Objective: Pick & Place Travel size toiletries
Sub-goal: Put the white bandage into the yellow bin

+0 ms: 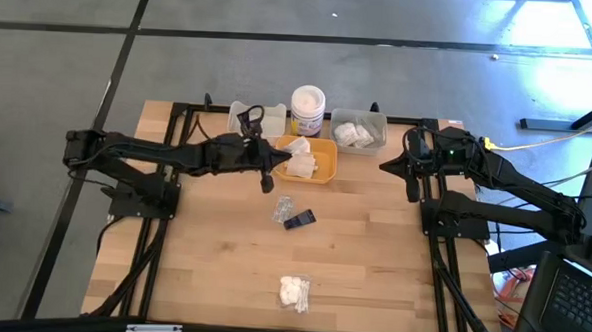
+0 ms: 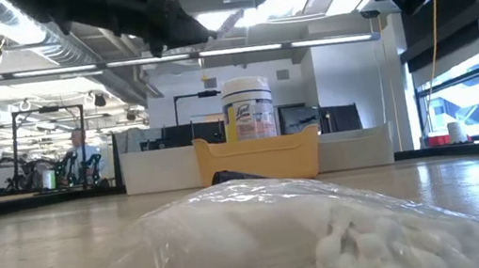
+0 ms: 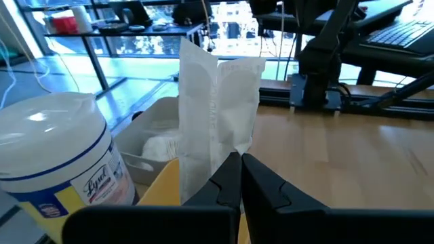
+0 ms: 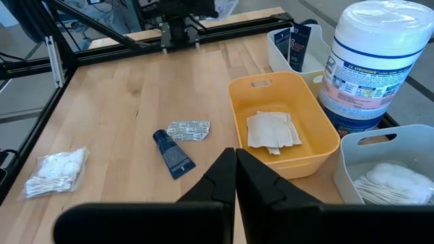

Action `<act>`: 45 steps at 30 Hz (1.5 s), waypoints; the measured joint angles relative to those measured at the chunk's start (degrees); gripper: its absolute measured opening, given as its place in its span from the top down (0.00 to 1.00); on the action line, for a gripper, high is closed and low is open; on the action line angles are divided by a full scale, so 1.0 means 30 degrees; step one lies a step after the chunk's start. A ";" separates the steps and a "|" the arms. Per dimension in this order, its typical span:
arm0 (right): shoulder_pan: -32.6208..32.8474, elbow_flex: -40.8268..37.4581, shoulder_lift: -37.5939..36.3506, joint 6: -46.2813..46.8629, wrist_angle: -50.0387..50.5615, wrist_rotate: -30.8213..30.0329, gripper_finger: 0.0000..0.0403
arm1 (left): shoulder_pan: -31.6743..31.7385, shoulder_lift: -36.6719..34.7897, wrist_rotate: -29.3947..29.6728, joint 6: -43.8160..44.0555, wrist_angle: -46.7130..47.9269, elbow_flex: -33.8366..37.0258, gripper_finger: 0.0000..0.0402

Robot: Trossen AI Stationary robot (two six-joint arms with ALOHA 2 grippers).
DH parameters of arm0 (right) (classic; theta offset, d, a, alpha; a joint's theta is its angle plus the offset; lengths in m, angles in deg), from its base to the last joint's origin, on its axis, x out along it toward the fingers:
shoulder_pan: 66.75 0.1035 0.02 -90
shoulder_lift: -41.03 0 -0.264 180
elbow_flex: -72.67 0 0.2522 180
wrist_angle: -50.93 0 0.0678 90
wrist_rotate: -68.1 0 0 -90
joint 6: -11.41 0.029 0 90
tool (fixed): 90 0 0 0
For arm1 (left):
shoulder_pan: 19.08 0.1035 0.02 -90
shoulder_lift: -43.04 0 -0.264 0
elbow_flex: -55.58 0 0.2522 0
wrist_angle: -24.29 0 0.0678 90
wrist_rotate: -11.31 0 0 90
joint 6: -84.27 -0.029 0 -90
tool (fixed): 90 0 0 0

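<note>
My left gripper (image 3: 241,177) hangs over the left end of the yellow tray (image 1: 323,175), shut on a flat white sachet (image 3: 217,102). Beige sachets (image 4: 272,130) lie in that tray. On the table lie a small black tube (image 4: 173,154), a foil sachet (image 4: 188,130) and a clear bag of white fluffy pieces (image 4: 55,171), which fills the low view (image 2: 283,232). My right gripper (image 4: 235,169) waits shut and empty at the table's right side (image 1: 394,168). My left gripper pinches the white sachet's lower edge (image 3: 227,154) between its two fingers. The fingers come nearly level from the table's left. The sachet stands upright above the fingertips, creased along its length, lifted clear of the tray.
A white jar with a yellow label (image 1: 307,108) stands behind the yellow tray. A white tray (image 1: 360,131) holding white fluffy pieces is at the far right, and a white tray (image 1: 242,116) at the far left. Bare wood lies between the loose items and the near edge.
</note>
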 joint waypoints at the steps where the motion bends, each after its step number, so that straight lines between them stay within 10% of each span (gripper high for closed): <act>1: -0.0002 0.0000 -0.0003 0.0005 0.0000 0.0000 0.97 | 0.0197 0.0181 -0.0320 -0.0034 0.0020 -0.0130 0.99; 25: -0.0004 0.0000 0.0003 0.0005 -0.0007 0.0000 0.97 | 0.2286 0.8265 -0.3584 -0.3036 0.3689 -0.4547 0.99; 45: -0.0002 0.0000 0.0003 0.0003 -0.0002 0.0000 0.97 | 0.2698 1.0548 -0.3020 -0.3162 0.4109 -0.4555 0.99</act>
